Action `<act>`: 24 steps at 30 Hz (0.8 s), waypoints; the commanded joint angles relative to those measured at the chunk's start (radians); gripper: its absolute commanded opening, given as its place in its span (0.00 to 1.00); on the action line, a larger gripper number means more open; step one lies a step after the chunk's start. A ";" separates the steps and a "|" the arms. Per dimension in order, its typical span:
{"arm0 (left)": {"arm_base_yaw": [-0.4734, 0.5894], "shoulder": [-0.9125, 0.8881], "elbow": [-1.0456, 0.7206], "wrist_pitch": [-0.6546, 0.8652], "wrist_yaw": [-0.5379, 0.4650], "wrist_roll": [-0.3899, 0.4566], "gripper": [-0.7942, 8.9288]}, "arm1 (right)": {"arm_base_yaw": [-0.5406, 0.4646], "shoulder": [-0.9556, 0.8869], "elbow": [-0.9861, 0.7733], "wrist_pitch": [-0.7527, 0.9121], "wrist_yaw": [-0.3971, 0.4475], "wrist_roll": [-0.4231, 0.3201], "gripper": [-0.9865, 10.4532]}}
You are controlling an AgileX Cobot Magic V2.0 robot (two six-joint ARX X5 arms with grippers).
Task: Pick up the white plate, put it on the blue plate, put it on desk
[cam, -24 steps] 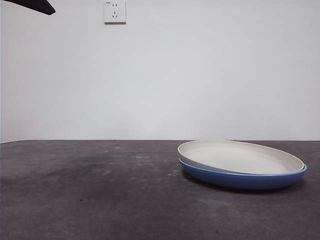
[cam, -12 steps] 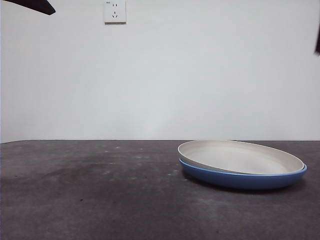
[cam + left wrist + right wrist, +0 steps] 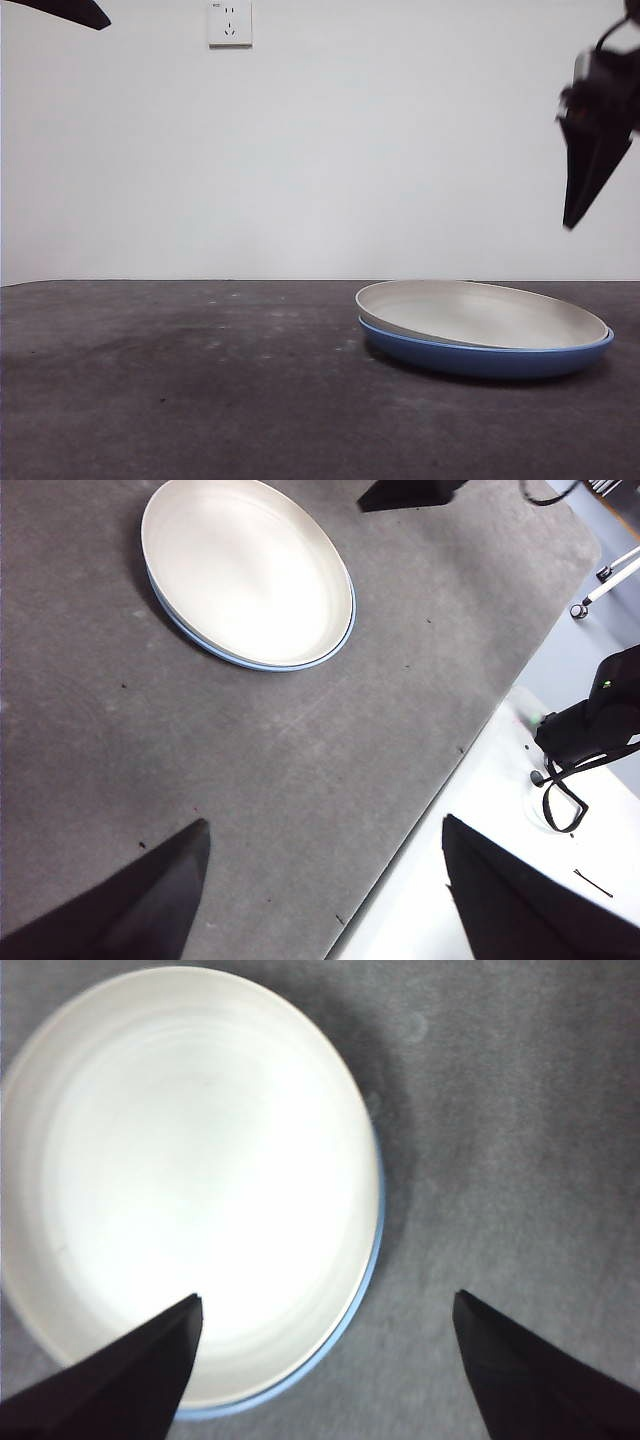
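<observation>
Front view: the white plate (image 3: 482,313) sits nested in the blue plate (image 3: 487,353) on the desk (image 3: 200,390), toward its right edge. Above the stacked plates near that edge hangs the right gripper (image 3: 325,1305), jaws spread wide and holding nothing. Well away from the plates, the left gripper (image 3: 325,835) is likewise spread and empty.

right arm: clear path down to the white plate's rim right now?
Probably yes. The right tool hangs open above the white plate, which sits nested in the blue plate. Nothing lies between them. The left tool is off to the side, well away.
</observation>
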 commanded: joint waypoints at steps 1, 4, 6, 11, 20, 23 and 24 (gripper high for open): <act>-0.005 0.007 0.007 0.008 0.005 0.021 0.47 | -0.006 0.066 0.004 0.031 -0.005 0.010 0.44; -0.005 0.007 0.007 0.008 0.005 0.021 0.47 | -0.007 0.124 0.004 0.064 -0.020 0.010 0.44; -0.005 0.007 0.007 0.008 0.006 0.021 0.47 | -0.007 0.158 0.004 0.081 -0.045 0.010 0.44; -0.005 0.007 0.007 0.008 0.005 0.020 0.47 | -0.007 0.233 0.004 0.121 -0.068 0.011 0.40; -0.005 0.007 0.007 0.008 0.005 0.020 0.47 | -0.007 0.280 0.003 0.145 -0.086 0.011 0.27; -0.005 0.007 0.007 0.008 0.005 0.020 0.47 | -0.007 0.296 0.003 0.143 -0.086 0.011 0.26; -0.005 0.007 0.007 0.008 0.005 0.020 0.47 | -0.007 0.300 0.003 0.142 -0.086 0.011 0.26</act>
